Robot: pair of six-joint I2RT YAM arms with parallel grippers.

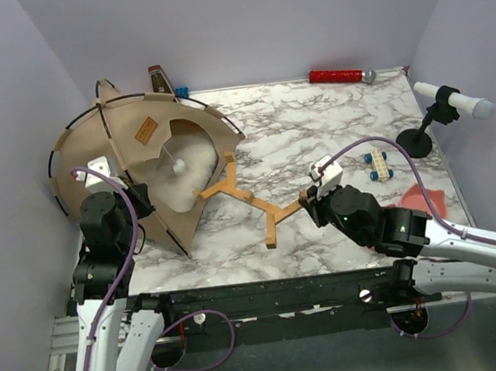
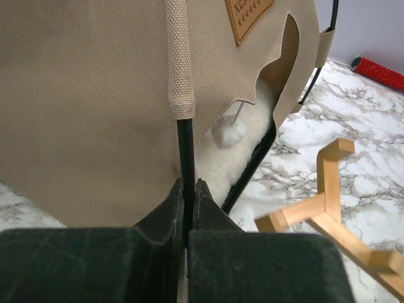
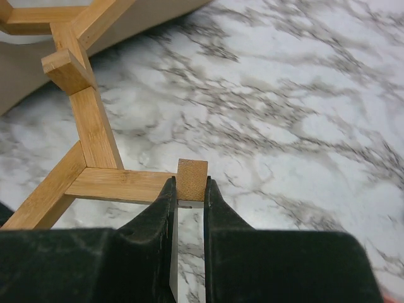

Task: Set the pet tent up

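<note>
At the left rear of the table point(image 1: 313, 123), the pet tent point(image 1: 124, 137) sits tilted, and the left gripper point(image 2: 187, 189) is clamped tight on its thin black pole point(image 2: 185, 145). Further right, the right gripper point(image 3: 189, 189) brackets the end of the wooden frame point(image 3: 95, 129) with narrow jaws; I cannot tell whether they grip it.

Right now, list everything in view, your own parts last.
pet tent: one, tan, table's left
pillow: one, white, inside the tent
wooden frame: one, light brown, centre, reaching the tent's doorway
tube: one, red, far edge
toy car: one, blue and cream, right
microphone: one, white on black stand, right edge
flat item: one, red, right, near edge
table: one, white marble, under everything
left hand: one, black, shut on the tent's pole
right hand: one, black, shut on the frame's end
</note>
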